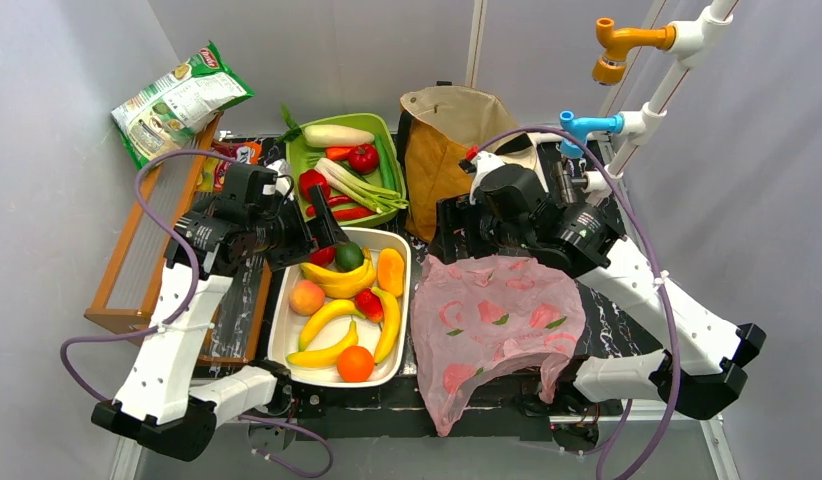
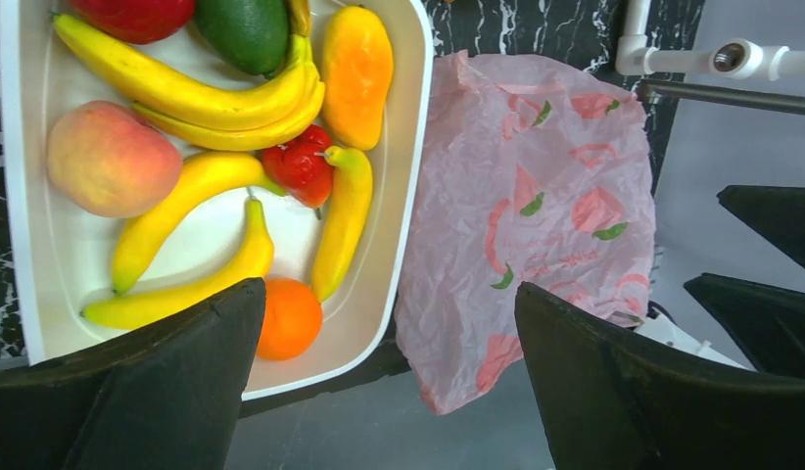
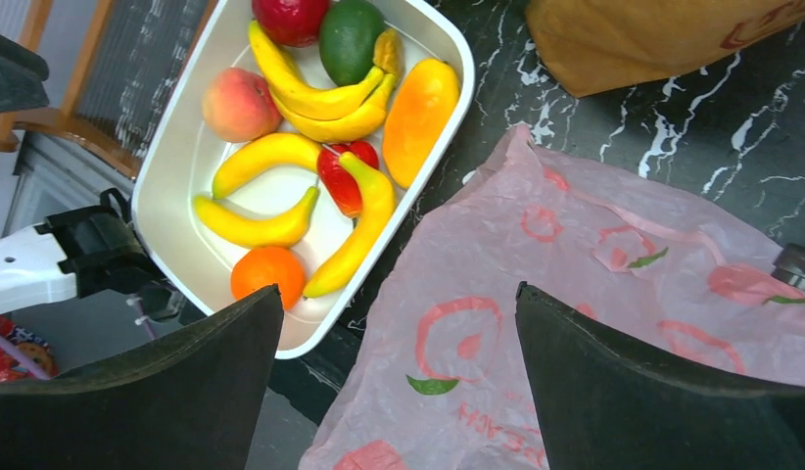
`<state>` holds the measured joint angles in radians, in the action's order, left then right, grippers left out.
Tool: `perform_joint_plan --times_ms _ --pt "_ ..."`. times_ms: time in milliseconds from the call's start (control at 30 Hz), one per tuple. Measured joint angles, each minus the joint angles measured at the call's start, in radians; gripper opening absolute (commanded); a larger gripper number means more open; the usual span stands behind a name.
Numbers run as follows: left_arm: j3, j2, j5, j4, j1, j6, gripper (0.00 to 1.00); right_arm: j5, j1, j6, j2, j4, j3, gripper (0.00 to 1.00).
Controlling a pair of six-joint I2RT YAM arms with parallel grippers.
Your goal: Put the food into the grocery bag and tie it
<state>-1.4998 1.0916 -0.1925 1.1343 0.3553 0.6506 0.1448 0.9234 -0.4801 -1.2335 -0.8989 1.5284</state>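
The food lies in a white tray point(image 1: 280, 340): several yellow bananas point(image 1: 337, 280), a peach point(image 1: 306, 297), an orange point(image 1: 355, 363), a red piece point(image 1: 368, 304) and a green piece point(image 1: 349, 256). The pink grocery bag point(image 1: 497, 320) lies flat and crumpled right of the tray, its near end hanging over the table edge. My left gripper point(image 1: 329, 226) hovers open and empty over the tray's far end; its view shows the fruit point(image 2: 193, 98) and bag point(image 2: 545, 196). My right gripper point(image 1: 449, 236) hovers open and empty above the bag's far left corner point(image 3: 575, 294).
A green tray point(image 1: 389, 135) with a white radish, leeks and red pieces stands behind the white tray. A brown paper bag point(image 1: 447, 150) stands at the back. A crisp packet point(image 1: 177, 100) leans over a wooden rack point(image 1: 137, 250) at left. White pipes point(image 1: 677, 70) rise at the right.
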Motion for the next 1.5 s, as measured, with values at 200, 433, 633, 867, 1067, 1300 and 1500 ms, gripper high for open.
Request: perform_joint_plan --times_ms 200,433,633,867,1067,1300,1500 --pt "0.000 -0.005 0.048 0.034 0.017 -0.060 0.99 -0.029 0.000 -0.011 -0.008 0.011 -0.001 0.93" --pt "-0.054 0.049 0.114 0.071 0.137 -0.144 0.99 -0.051 0.000 0.024 0.009 -0.091 -0.036 0.92" --pt "-0.074 0.114 0.148 0.071 0.235 -0.209 0.99 -0.069 0.000 0.013 0.167 -0.212 -0.167 0.91" --pt "-0.074 0.163 0.184 0.071 0.310 -0.233 1.00 -0.160 0.000 -0.077 0.310 -0.325 -0.296 0.85" --pt "-0.074 0.182 0.202 0.071 0.351 -0.234 1.00 -0.231 0.000 -0.143 0.399 -0.336 -0.425 0.84" --pt "-0.074 0.213 0.212 0.071 0.398 -0.240 1.00 -0.214 0.016 -0.088 0.449 -0.373 -0.482 0.84" --pt "-0.074 0.214 0.227 0.072 0.422 -0.242 1.00 -0.131 0.163 0.018 0.435 -0.374 -0.474 0.85"
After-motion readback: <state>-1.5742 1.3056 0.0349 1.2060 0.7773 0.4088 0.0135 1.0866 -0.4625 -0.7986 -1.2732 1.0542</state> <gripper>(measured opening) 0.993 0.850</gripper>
